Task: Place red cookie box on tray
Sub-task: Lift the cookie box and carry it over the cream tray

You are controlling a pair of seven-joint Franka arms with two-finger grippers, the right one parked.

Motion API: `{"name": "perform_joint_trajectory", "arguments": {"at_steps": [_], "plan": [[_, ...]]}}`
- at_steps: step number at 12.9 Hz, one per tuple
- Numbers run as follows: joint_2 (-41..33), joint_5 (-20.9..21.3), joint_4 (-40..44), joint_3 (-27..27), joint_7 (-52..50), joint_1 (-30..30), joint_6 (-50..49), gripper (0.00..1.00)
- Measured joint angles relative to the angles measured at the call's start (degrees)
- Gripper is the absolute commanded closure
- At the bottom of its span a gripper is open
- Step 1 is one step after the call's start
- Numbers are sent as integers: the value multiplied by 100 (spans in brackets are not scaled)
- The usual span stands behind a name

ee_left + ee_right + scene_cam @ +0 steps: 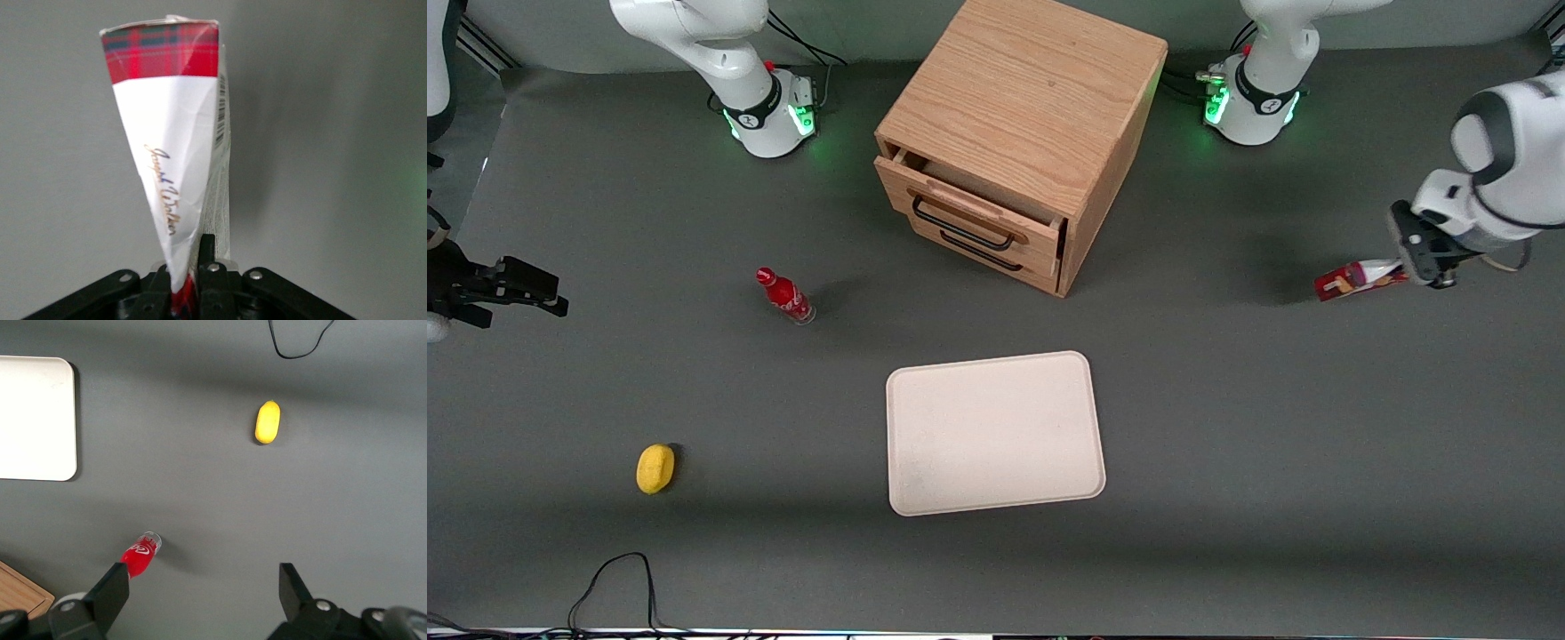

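My left gripper [1405, 267] hangs above the table at the working arm's end, shut on one end of the red cookie box [1356, 280]. The box sticks out from the jaws toward the table's middle, lifted off the surface with its shadow below. In the left wrist view the red cookie box [175, 147] shows a white face with gold script and a red tartan band at its free end, pinched and creased between the fingers [207, 257]. The tray [994, 433], pale cream with nothing on it, lies nearer the front camera, toward the table's middle, well apart from the gripper.
A wooden drawer cabinet [1018, 133] with its top drawer slightly open stands farther from the camera than the tray. A small red-capped bottle [784, 296] and a yellow oval object [655, 468] lie toward the parked arm's end. A black cable [609, 582] loops at the near edge.
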Motion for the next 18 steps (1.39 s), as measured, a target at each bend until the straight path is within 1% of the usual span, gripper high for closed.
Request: {"name": "perform_joint_trajectory", "arguments": {"at_steps": [2, 5, 8, 10, 11, 13, 16, 18], "plan": [[-140, -2, 1155, -249, -322, -5, -1317, 100], [-10, -3, 2740, -509, -966, -21, -2778, 100], [499, -26, 4033, -609, -1651, -43, -3641, 100], [857, -79, 4581, -731, -2366, -67, -3808, 100], [990, -107, 4755, -866, -2843, -87, -3830, 100], [1170, -139, 4959, -1326, -4120, -164, -3854, 100], [1461, -157, 5110, -2416, -6556, -255, -3818, 100], [1954, -160, 5448, -3105, -8245, -331, -3657, 100]]}}
